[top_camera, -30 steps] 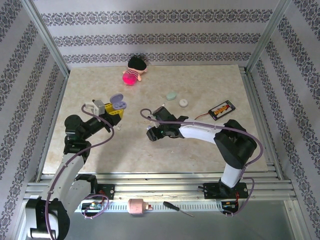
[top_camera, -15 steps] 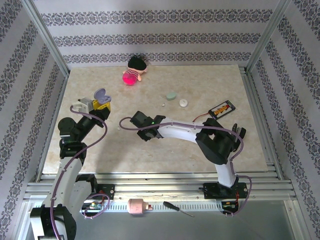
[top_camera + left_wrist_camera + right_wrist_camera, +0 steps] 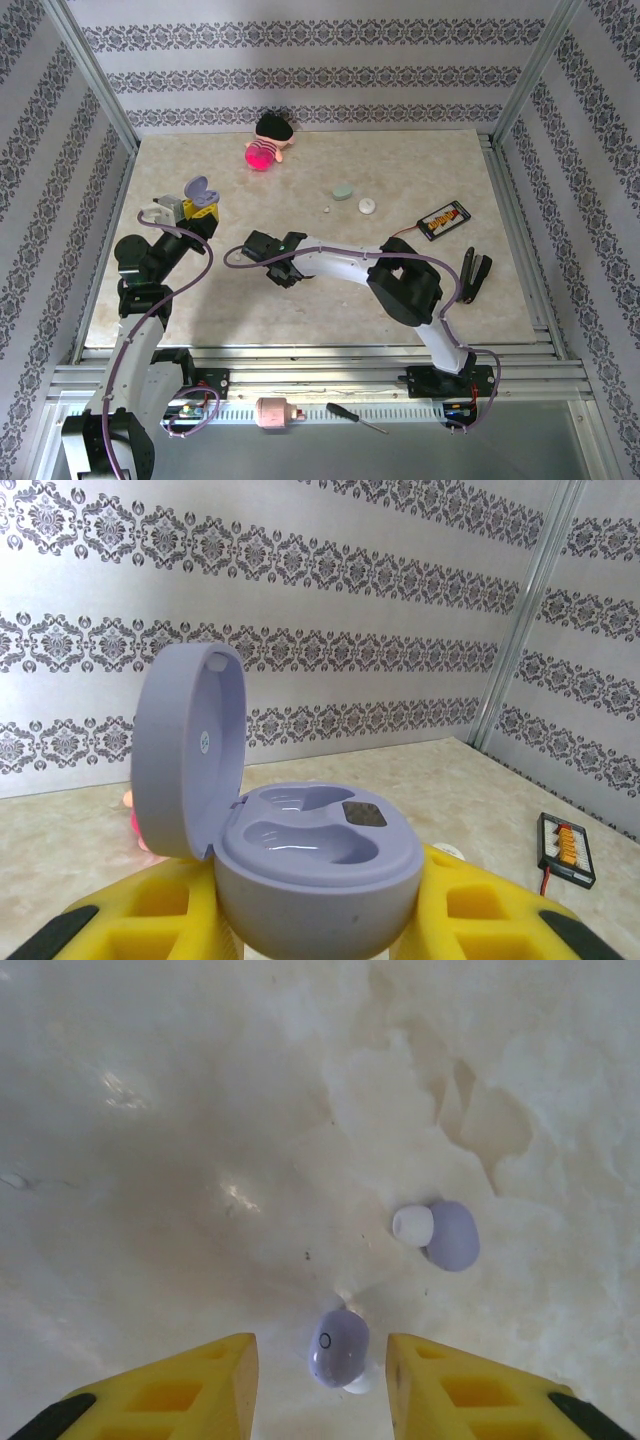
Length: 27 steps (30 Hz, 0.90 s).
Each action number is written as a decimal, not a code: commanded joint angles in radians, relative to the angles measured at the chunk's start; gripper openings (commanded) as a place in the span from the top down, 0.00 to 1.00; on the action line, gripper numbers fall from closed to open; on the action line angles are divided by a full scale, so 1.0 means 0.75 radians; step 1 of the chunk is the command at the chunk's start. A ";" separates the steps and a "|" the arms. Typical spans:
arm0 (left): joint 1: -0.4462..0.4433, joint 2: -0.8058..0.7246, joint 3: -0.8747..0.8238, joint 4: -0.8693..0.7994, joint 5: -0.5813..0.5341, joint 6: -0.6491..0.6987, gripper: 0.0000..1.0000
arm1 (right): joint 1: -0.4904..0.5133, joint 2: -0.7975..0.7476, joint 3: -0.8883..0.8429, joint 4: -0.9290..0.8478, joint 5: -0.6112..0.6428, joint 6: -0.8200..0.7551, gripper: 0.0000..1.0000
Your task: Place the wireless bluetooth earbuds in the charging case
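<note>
- My left pincer (image 3: 320, 935) is clamped on the lavender charging case (image 3: 320, 865). Its yellow fingers (image 3: 150, 920) press in from both sides, and the case is held up over the left side of the worktop (image 3: 300, 310).
- The case's lid (image 3: 190, 750) is flipped open and stands up on the left in the wrist view. Both wells are empty.
- My right arm reaches across to the left-centre of the worktop, with the right pincer (image 3: 320, 1360) pointing down at the surface.
- The right pincer's jaws are partly open, one on each side of a lavender earbud (image 3: 340, 1347). There is a thin gap on each side, so nothing is gripped, and the bud lies on the worktop.
- A second earbud (image 3: 445, 1233), lavender with a white tip, lies near the first but apart from it, outside the jaws.
- Further back are a mint oval case (image 3: 343, 192) and a white round piece (image 3: 367, 206). Near them is a tiny pale piece (image 3: 326, 209), too small to tell what it is.
- A doll (image 3: 268, 142) lies at the far edge, and a battery board (image 3: 444, 220) is on the right.
</note>
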 commanded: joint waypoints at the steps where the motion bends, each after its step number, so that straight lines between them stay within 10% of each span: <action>1: 0.023 -0.015 0.030 0.000 0.013 -0.010 0.77 | 0.008 0.031 0.050 -0.077 0.048 0.025 0.63; 27: 0.022 -0.017 0.020 0.019 0.040 -0.010 0.77 | 0.004 0.120 0.111 -0.155 0.091 0.016 0.70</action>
